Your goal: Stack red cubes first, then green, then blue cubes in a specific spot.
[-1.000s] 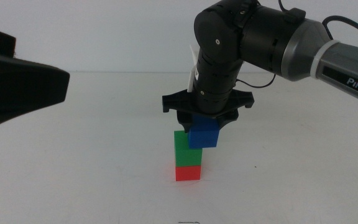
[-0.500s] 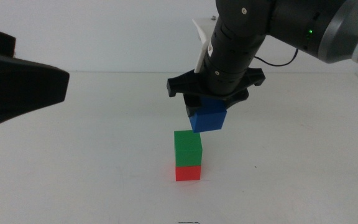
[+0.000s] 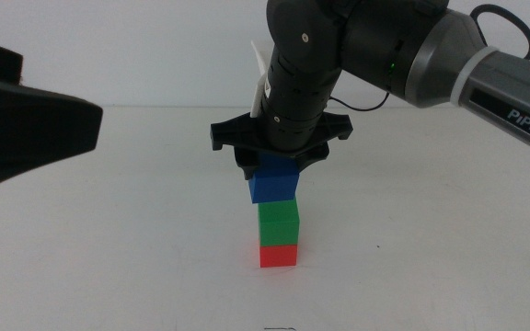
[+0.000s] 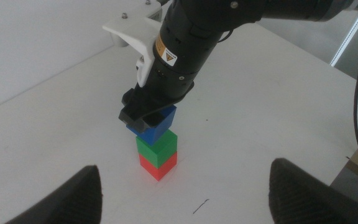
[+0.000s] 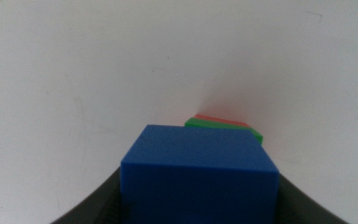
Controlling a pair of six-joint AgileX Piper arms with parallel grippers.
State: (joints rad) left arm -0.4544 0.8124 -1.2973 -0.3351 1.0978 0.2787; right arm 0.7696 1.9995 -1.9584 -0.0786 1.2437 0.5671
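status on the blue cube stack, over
Right pincer shut on blue cube, on or just above green cube; red cube at base. Left pincer open, waiting clear. Nothing in the way.

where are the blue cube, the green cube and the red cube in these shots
blue cube (image 3: 275, 188), middle view, on its front face below the right gripper (image 3: 274, 165)
green cube (image 3: 279, 224), middle view, on its front face
red cube (image 4: 156, 167), left wrist view, on its front corner at the stack's base
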